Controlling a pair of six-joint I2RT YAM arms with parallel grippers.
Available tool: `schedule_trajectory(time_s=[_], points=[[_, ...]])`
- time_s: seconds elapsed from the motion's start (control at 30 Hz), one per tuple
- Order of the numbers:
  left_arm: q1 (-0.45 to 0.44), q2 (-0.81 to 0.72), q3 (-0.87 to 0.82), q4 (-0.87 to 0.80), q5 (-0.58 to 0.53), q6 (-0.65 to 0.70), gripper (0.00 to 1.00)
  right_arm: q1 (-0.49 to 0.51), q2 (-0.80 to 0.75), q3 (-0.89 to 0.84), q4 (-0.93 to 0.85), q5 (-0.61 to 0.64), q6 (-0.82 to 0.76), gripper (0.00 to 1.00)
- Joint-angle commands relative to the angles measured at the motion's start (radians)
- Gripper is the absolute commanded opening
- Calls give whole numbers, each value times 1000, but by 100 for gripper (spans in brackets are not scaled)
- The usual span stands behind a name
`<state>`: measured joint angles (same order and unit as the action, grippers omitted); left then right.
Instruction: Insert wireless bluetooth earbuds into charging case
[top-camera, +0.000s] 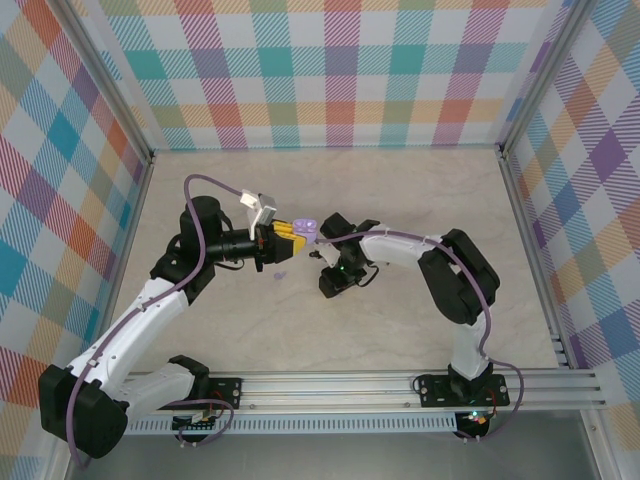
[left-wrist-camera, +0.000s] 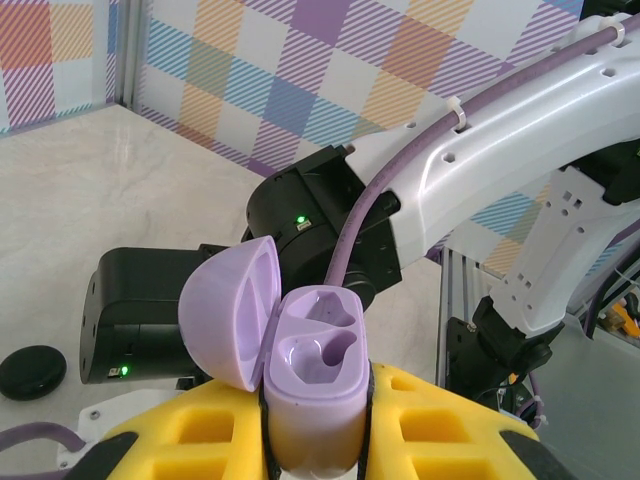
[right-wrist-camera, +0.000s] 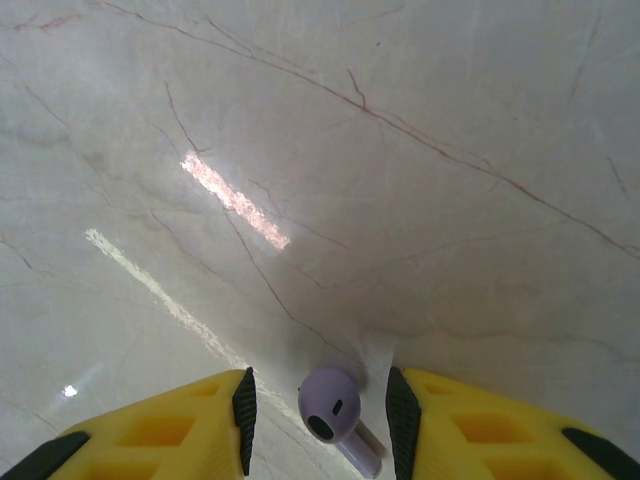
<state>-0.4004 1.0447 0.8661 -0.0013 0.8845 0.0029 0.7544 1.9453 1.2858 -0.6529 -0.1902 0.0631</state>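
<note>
Left wrist view: the left gripper (left-wrist-camera: 316, 445) pinched the lilac charging case (left-wrist-camera: 312, 390), lid open, the right arm close behind it and a black disc (left-wrist-camera: 30, 371) on the table (left-wrist-camera: 80, 200). Right wrist view: the right gripper (right-wrist-camera: 322, 415), jaws spread, straddled a lilac earbud (right-wrist-camera: 328, 402) lying untouched on the table. From above, both grippers met mid-table, the walls well apart.
</note>
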Motion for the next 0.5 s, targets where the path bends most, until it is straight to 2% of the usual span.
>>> schedule_trajectory(time_s=[0.0,0.3,0.47], points=[[18,-19,-7,-6,4,5,10,13,11,29,-63,37,-22,42],[18,-19,-7,-9,-1,6,10,41,46,62,-116,105,-37,41],[18,-19,-6,-12,-2,7,10,55,62,76,-140,144,-37,37]])
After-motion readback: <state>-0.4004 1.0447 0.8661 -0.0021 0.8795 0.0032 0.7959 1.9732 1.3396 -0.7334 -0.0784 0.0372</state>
